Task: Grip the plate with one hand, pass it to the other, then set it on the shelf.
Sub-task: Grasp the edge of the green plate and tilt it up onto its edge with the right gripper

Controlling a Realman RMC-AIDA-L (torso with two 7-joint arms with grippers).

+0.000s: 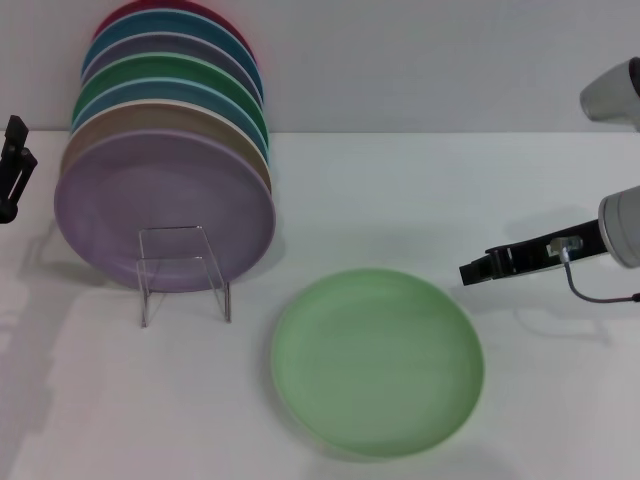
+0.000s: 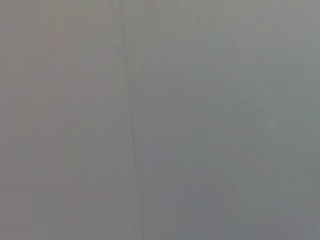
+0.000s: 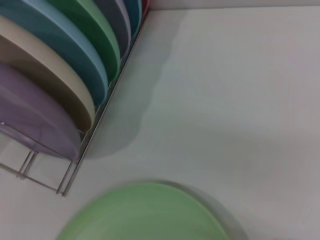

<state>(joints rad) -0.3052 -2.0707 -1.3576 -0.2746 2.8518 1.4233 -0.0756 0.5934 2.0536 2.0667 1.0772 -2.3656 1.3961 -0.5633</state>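
Well, the plate (image 1: 377,362) lay flat on the white counter (image 1: 560,400), near its front edge and a little to the right of centre, with nothing touching it. In the right wrist view only its far rim (image 3: 145,212) showed. The right tool (image 1: 478,270) hovered just beyond the plate's right rim, reaching in from the right side, above the counter and apart from the plate (its dark tip showed as one narrow bar with no visible gap, and it had hold of nothing). Whether its fingers were parted could not be told for certain.

Over at the left edge of the head view, the left tool (image 1: 14,165) hung well away from the plate, raised beside the rack, and only a dark sliver of it showed, so its opening could not be told. The left wrist view gave only a plain grey surface.

The shelf (image 1: 185,272) stood on the counter to the left of the plate, its bent metal wire frame at the front. A row of upright plates leaned in it, the lavender plate (image 1: 165,208) foremost, then a tan plate (image 1: 130,125), with blue, green and red ones behind.
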